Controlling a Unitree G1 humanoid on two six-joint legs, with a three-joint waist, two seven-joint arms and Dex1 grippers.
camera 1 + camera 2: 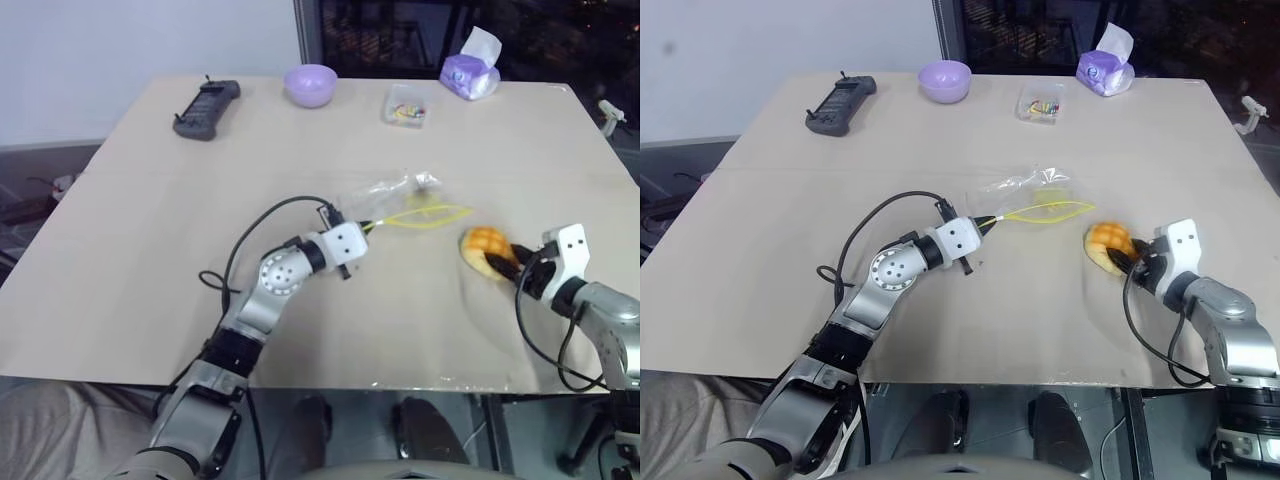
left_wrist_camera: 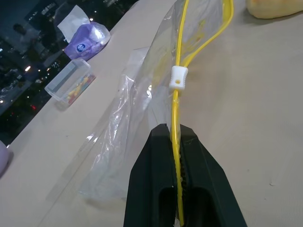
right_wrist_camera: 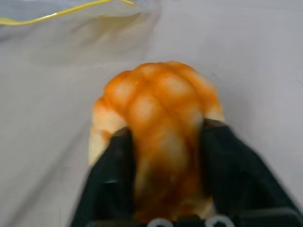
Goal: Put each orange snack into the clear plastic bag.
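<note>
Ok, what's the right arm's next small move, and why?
Probably lift the round orange grid-crusted bun toward the clear plastic zip bag. The right tool already has the bun between its fingers, and the left tool pinches the bag's yellow strip, mouth gaping.

Even, soft light falls on the tabletop; shadows are faint. The bun is blurred in the right wrist view.
</note>
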